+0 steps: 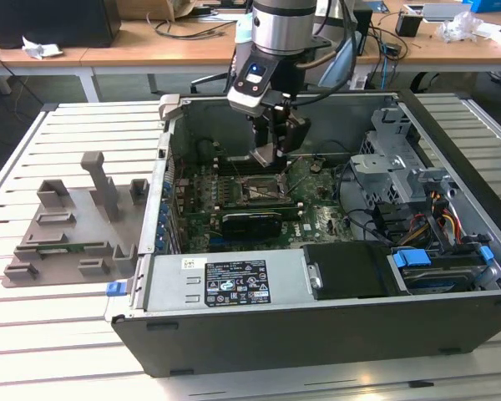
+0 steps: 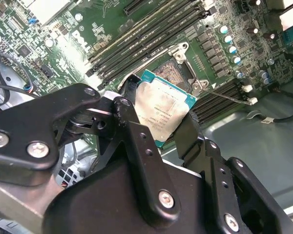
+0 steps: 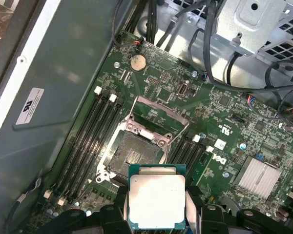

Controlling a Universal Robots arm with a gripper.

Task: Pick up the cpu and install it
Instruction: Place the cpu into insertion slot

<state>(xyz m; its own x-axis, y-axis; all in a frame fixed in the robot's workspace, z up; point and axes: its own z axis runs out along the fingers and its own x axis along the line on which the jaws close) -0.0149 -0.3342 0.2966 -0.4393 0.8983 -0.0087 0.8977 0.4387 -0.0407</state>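
Gripper (image 1: 271,153) of mine hangs inside the open computer case (image 1: 317,338), its two black fingers (image 2: 132,126) pressed against opposite edges of the cpu (image 3: 156,197). It is pinching the chip, silver top turned up towards the wrist cameras. Those fingers cover the two held edges, and I cannot see the chip's underside at all. In the first wrist view the near edge of the cpu is just inside the picture's border. Under the gripper, apart from the chip, lies the socket (image 3: 133,155), its dark contact field open to view and its metal frame (image 3: 158,111) swung up on the side away from the gripper. The cpu hangs over the socket's near edge rather than squarely above it. In the second wrist view the chip and the gripper's body hide most of the socket, leaving a corner showing past the fingertips. Memory slots (image 3: 95,129) run along both sides of the socket on the green motherboard (image 3: 219,122). In the exterior view I can hardly make out the cpu against the gripper, and my arm (image 1: 280,25) is cut off at the top. Well away from the gripper, outside the case on the exterior view's left, sits the grey tray (image 1: 71,251).
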